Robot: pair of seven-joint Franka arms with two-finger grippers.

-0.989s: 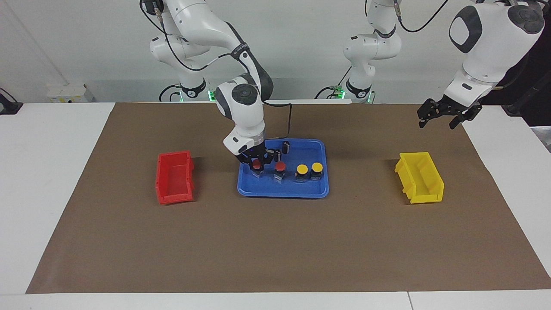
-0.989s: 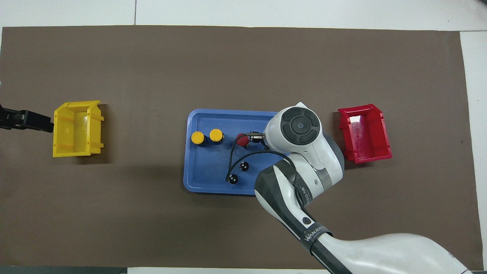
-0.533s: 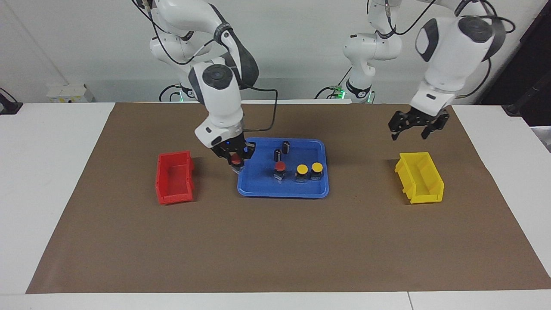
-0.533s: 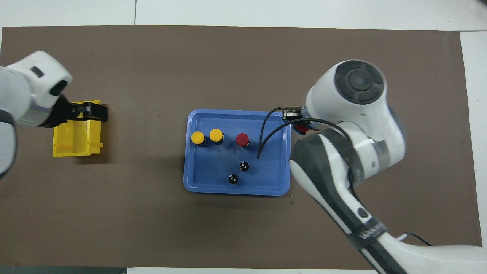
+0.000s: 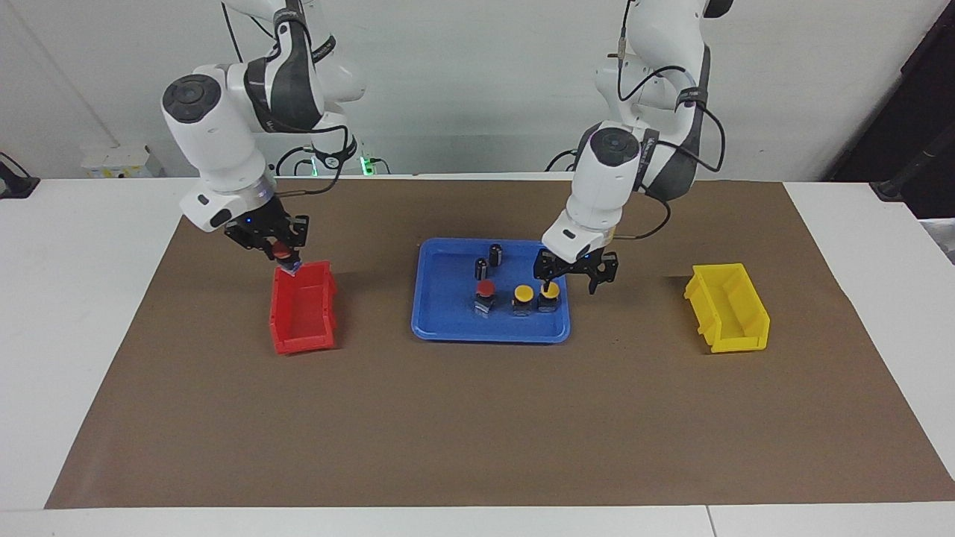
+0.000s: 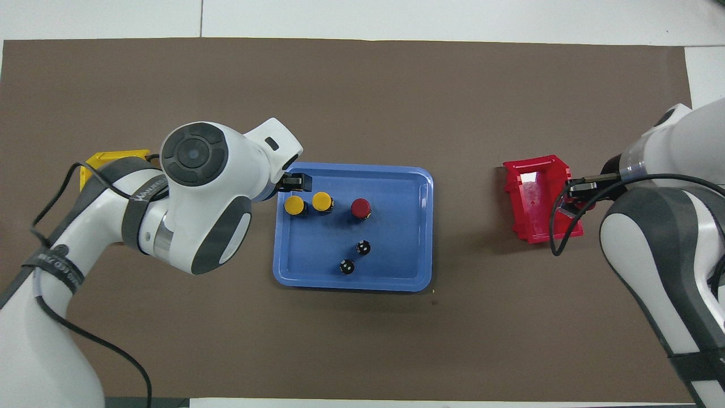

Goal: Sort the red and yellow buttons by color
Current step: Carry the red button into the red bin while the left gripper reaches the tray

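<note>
Apparently gripped, red button (image 5: pixel 283 253) in right pincer (image 5: pixel 281 256)

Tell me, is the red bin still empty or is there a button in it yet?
Empty. The red bin shows only bare floor inside, and the right gripper holds a red button over its rim, unreleased.

A white table (image 5: pixel 89 313) fills most of the frame, its middle covered by a brown mat (image 5: pixel 477 418); a seam line crosses the tabletop near the lower right edge; a plain pale wall (image 5: pixel 477 82) runs along the top; a white socket box (image 5: pixel 116 160) sits at the upper left; dark equipment (image 5: pixel 921 149) stands at the upper right; the light is even and soft.
</note>
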